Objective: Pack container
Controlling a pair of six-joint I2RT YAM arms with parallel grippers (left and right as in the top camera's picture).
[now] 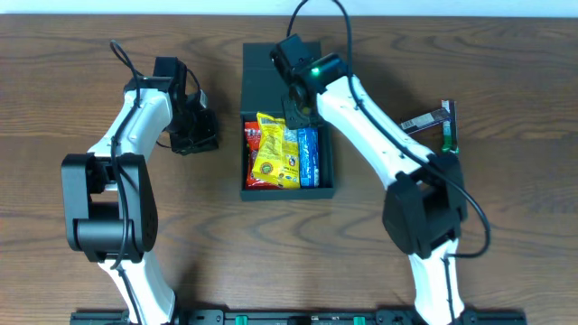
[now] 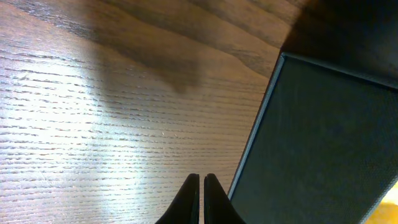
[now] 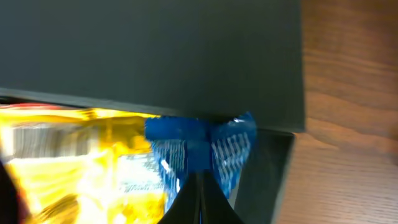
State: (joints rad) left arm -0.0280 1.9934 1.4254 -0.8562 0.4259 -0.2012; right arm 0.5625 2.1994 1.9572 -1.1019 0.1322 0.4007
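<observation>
The dark teal container (image 1: pixel 327 153) lies open mid-table, its flap lid (image 1: pixel 262 77) folded back on the far side. Inside lie a red packet (image 1: pixel 252 135), a yellow packet (image 1: pixel 275 149) and a blue packet (image 1: pixel 309 153). My right gripper (image 1: pixel 298 106) is shut and empty over the box's back edge. In the right wrist view its tips (image 3: pixel 200 175) sit just above the blue packet (image 3: pixel 230 146), beside the yellow packet (image 3: pixel 81 168), under the lid (image 3: pixel 155 56). My left gripper (image 1: pixel 194 134) is shut and empty on the table left of the container, whose wall shows in its view (image 2: pixel 323 143) beside the tips (image 2: pixel 201 178).
A dark snack bar (image 1: pixel 424 119) and a green packet (image 1: pixel 449 135) lie on the wooden table (image 1: pixel 506 72) to the right of the container, beside the right arm. Bare wood (image 2: pixel 93 124) lies under the left gripper.
</observation>
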